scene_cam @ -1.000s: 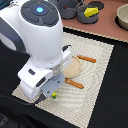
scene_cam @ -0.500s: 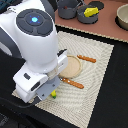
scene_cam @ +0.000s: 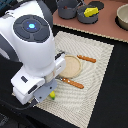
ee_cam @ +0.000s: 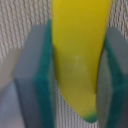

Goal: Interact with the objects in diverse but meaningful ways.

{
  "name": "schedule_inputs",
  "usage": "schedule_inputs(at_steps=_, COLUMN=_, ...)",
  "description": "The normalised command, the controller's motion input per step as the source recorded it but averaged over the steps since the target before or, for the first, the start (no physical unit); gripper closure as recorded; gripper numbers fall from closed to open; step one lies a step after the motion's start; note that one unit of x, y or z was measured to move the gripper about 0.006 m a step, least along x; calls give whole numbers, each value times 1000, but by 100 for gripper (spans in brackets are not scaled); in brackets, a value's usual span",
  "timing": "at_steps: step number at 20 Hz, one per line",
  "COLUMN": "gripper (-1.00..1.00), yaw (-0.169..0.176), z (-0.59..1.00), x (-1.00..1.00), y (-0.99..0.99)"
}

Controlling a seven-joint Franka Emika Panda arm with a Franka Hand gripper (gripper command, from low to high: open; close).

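The yellow banana point(ee_cam: 80, 55), green at its tip, lies on the woven placemat point(scene_cam: 97, 70) between my gripper's point(ee_cam: 76, 80) teal pads point(ee_cam: 44, 85), which are closing on it. In the exterior view the gripper point(scene_cam: 49, 93) sits low at the mat's near-left corner, and only the banana's tip point(scene_cam: 52, 95) shows beneath it. A yellow cheese wedge point(scene_cam: 90, 11) rests in a dark pot point(scene_cam: 86, 15) at the back. A second grey pot point(scene_cam: 67, 7) stands beside it.
A round tan plate point(scene_cam: 71, 65) lies mid-mat, partly behind the arm. An orange-handled fork point(scene_cam: 86, 58) and knife point(scene_cam: 73, 83) flank it. A beige bowl point(scene_cam: 122, 17) stands at the back right on the wooden surface.
The arm has shifted slightly down and toward the mat's near-left corner, bringing the gripper lower over the banana.
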Motion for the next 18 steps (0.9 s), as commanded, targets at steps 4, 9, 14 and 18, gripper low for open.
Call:
schedule_inputs(at_steps=4, gripper=100, yaw=3, z=1000, x=-86, y=257)
schedule_inputs(at_steps=9, gripper=100, yaw=80, z=1000, x=-220, y=543)
schedule_inputs(at_steps=14, gripper=100, yaw=62, z=491, x=-303, y=682)
schedule_inputs(at_steps=18, gripper=100, yaw=60, z=42, x=-275, y=757)
